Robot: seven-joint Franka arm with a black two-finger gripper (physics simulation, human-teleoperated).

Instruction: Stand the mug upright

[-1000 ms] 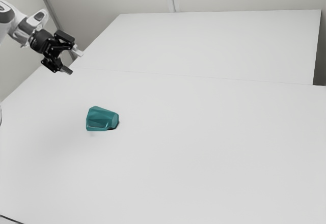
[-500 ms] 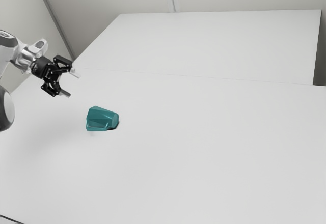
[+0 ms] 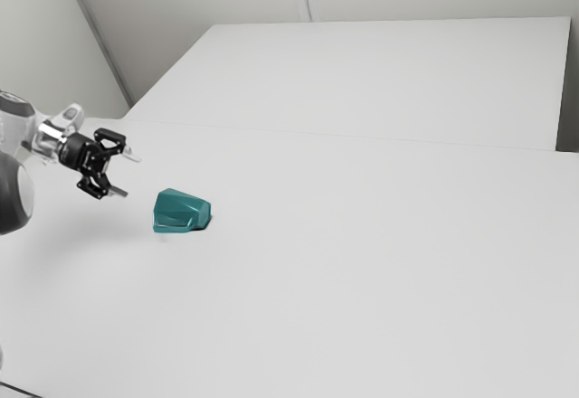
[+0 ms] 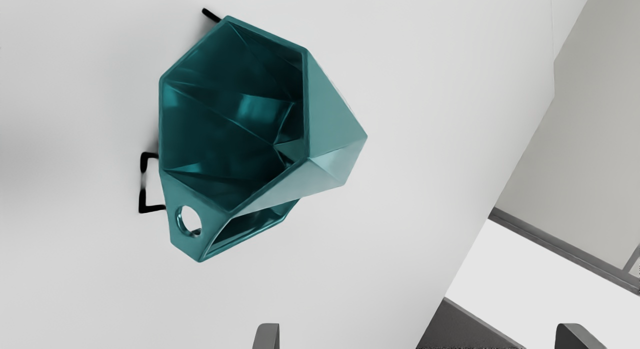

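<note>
"Since the mug (image 3: pixel 181 213) is lying on its side, where does that leave the claw (image 3: pixel 127 175)?"

"A little above it and just short of it, touching nothing. Its fingers (image 4: pixel 267 337) stand wide apart with nothing between them, which makes sense: that body looks broad, and a narrow gap would likely knock it instead of taking it."

"And which way does the mug face?"

"Its open mouth (image 4: pixel 220 119) is turned toward the claw, its base (image 3: pixel 204 214) points away. It rests on the table (image 3: pixel 362 280), and the flat facets probably keep it from rolling."

"What about the handle (image 4: pixel 212 216)?"

"It juts from the mug's side, on the side nearer the fingertips. That is a thing to respect: a finger coming down carelessly could catch it and spin the mug."

"So the step in hand is the approach?"

"It would seem so; the righting hasn't begun. The claw probably needs to go lower and farther out, take the wall or rim near the mouth, then lift and turn until the base faces down."

"The likeliest trouble?"

"A grip on slanted facets. They could slide out mid-turn, so a firm hold and a gentle set-down would suit it."
</note>
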